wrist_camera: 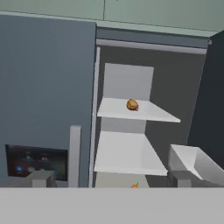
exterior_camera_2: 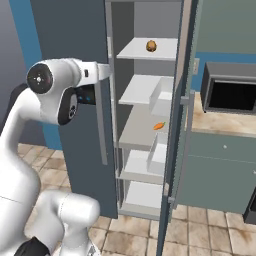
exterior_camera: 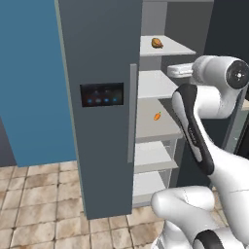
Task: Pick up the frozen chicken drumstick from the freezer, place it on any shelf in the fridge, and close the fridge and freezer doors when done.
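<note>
The drumstick (exterior_camera: 157,43) lies on the top shelf (exterior_camera: 170,47) of the open column, near the shelf's middle, touching nothing else. That column's door (exterior_camera_2: 175,125) stands swung wide at the right, edge-on in the right base view. The other door (exterior_camera: 99,97), bearing the black blue-lit panel (exterior_camera: 101,94) and a long pale handle (exterior_camera: 132,112), is closed.

Contents of the open column, top down: the top shelf holds the drumstick alone; the second shelf (exterior_camera_2: 142,90) carries nothing visible; the third shelf (exterior_camera_2: 142,127) holds a small orange carrot-like piece (exterior_camera_2: 158,126) towards its front right; two lower shelves show nothing on them. Pale bins (exterior_camera_2: 162,97) are mounted on the inside of the open door, level with the second and fourth shelves; their contents cannot be made out.

The gripper (wrist_camera: 111,178) is spread wide and holds nothing. It stands outside the column, in front of the closed door's inner edge. In the hand view the drumstick lies ahead of the gripper and above it, well apart, with the second shelf's front edge between. The carrot piece sits just above the gripper's line, lower than the drumstick.

The opening between the closed door's edge and the open door is unobstructed at the top shelf's front. The door bins project into the right side of the opening.
</note>
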Tool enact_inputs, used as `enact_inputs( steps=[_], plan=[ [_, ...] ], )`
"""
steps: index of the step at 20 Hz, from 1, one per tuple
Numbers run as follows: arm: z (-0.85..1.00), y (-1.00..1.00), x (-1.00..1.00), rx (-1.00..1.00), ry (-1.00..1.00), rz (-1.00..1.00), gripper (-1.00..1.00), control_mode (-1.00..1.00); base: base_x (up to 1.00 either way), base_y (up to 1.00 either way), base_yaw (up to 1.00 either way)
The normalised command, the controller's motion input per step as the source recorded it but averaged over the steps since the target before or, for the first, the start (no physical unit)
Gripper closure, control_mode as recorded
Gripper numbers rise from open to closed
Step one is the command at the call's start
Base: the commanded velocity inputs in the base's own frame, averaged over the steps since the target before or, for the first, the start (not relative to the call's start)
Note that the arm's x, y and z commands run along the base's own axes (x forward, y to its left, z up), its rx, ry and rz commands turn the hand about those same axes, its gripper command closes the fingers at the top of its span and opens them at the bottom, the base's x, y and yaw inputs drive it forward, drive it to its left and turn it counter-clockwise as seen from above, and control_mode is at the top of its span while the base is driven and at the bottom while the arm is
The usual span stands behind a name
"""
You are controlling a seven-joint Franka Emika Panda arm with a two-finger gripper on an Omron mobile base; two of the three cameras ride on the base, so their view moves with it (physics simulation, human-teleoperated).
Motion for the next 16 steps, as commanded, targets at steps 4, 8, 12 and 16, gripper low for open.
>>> enact_inputs(
  steps=[4,8,12,16],
  plan=[
    [0.00,-0.56,-1.00,0.00,0.00,0.00,-1.00,-1.00,0.00,0.00,0.00],
    [-0.01,-0.51,-1.00,0.00,0.00,0.00,-1.00,-1.00,0.00,0.00,0.00],
    [0.00,-0.57,-1.00,0.00,0.00,0.00,-1.00,-1.00,0.00,0.00,0.00],
    [0.00,-0.70,-0.84,0.00,0.00,0.00,-1.00,-1.00,0.00,0.00,0.00]
  ],
)
